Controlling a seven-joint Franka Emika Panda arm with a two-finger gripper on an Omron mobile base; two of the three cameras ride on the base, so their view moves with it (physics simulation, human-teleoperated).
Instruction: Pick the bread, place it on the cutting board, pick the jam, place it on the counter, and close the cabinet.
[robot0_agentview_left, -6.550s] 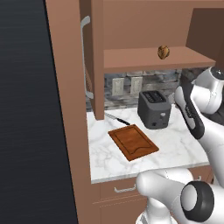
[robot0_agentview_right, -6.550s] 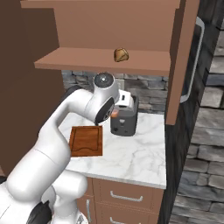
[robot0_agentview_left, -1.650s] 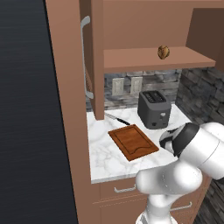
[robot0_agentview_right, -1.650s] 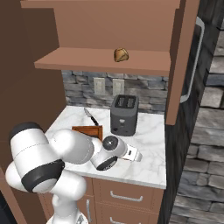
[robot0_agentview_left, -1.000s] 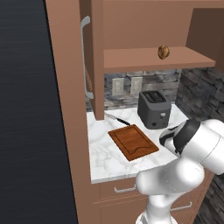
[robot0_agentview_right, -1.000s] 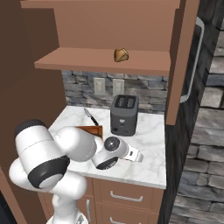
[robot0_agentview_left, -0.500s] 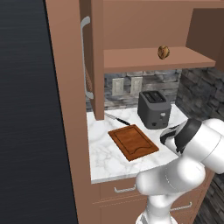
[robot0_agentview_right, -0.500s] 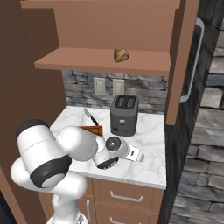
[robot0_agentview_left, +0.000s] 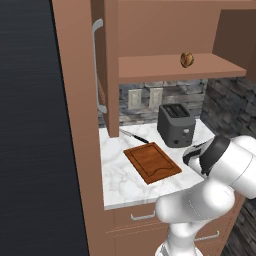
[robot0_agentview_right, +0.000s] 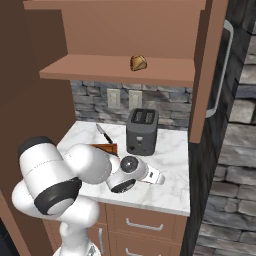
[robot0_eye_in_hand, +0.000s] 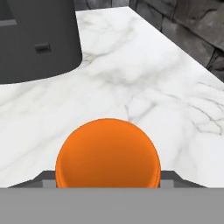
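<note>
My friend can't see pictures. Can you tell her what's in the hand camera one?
A round orange jam jar sits low and close in front of the camera, over a white marble counter with grey veins. A dark grey toaster stands behind it.

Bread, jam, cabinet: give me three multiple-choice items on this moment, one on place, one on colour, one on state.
1. Where is the bread?
A. on the cutting board
B. on the cabinet shelf
C. on the toaster

2. What colour is the jam in the hand view?
A. orange
B. green
C. white

3. What state is the cabinet in?
A. shut
B. doors missing
C. open

Answers: 1 B, it sits on the shelf above the toaster, and the cutting board is bare. 2 A, the rounded jar close to the camera, over the counter, is orange. 3 C, the shelf interior is exposed and the doors stand out.
</note>
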